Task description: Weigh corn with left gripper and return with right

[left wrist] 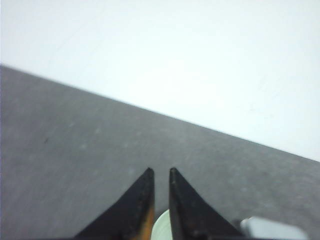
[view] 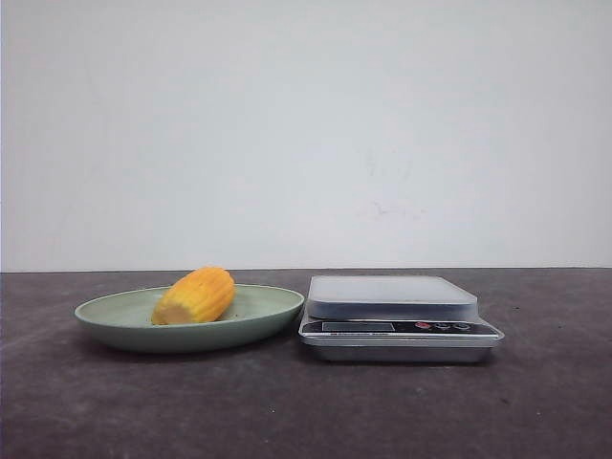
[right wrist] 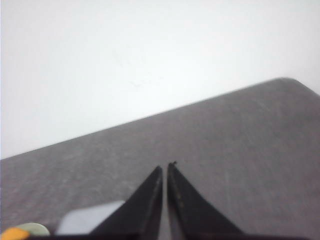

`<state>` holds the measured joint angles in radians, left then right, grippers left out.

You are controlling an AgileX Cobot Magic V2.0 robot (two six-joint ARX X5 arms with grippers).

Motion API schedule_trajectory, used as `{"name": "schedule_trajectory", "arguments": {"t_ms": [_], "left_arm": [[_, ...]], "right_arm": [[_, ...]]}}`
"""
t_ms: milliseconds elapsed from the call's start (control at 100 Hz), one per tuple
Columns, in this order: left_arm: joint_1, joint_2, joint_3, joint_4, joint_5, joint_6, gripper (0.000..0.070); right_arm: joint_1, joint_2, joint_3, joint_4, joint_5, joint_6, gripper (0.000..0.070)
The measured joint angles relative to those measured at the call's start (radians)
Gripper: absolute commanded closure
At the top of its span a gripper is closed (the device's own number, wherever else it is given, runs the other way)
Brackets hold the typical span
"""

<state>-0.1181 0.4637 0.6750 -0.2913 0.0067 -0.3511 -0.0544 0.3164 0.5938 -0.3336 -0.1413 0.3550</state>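
Note:
The corn (view: 194, 295) is a short yellow-orange cob piece lying on its side in the green dish (view: 115, 314) at the left of the table. Neither gripper shows in the front view. In the left wrist view my left gripper (left wrist: 160, 172) is held above the dark table, its black fingers almost together and empty. A pale bit of the dish (left wrist: 162, 229) shows between them. In the right wrist view my right gripper (right wrist: 165, 167) is shut and empty over the table. The corn (right wrist: 12, 233) and the dish (right wrist: 36, 229) show at that view's lower corner.
A silver kitchen scale (view: 392, 311) with a pale platform stands just right of the dish. It also shows in the left wrist view (left wrist: 274, 229) and the right wrist view (right wrist: 89, 221). A white wall runs behind the dark table's far edge.

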Motion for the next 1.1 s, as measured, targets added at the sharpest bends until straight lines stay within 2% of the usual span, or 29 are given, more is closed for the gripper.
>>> {"name": "schedule_trajectory", "arguments": {"t_ms": [50,80,100,290,540,760,870,1100], "left_arm": [[0.0,0.072,0.074,0.0,0.023,0.0,0.0283],[0.0,0.113,0.117,-0.003,0.037,0.0,0.0231],[0.0,0.141,0.146,-0.008,0.05,0.001,0.022],[-0.013,0.352,0.382,-0.139,0.174,0.011,0.0223],[-0.125,0.468,0.452,-0.187,0.179,0.067,0.0223],[-0.293,0.667,0.452,-0.198,0.056,0.113,0.0223],[-0.353,0.764,0.452,-0.179,-0.004,0.134,0.0224],[-0.403,0.991,0.452,-0.161,-0.05,0.144,0.0224]], "right_arm": [[0.0,0.04,0.062,-0.006,-0.014,-0.004,0.0195],[0.0,0.066,0.101,-0.007,-0.016,-0.006,0.0154],[0.0,0.082,0.128,-0.006,-0.016,-0.007,0.0148],[0.0,0.204,0.336,-0.006,-0.056,-0.034,0.0149],[0.001,0.29,0.44,-0.111,-0.173,-0.043,0.0149],[0.003,0.308,0.444,-0.178,-0.248,-0.043,0.0148],[0.004,0.307,0.444,-0.192,-0.248,-0.054,0.0148],[0.004,0.302,0.444,-0.308,-0.221,-0.138,0.0148]]}}
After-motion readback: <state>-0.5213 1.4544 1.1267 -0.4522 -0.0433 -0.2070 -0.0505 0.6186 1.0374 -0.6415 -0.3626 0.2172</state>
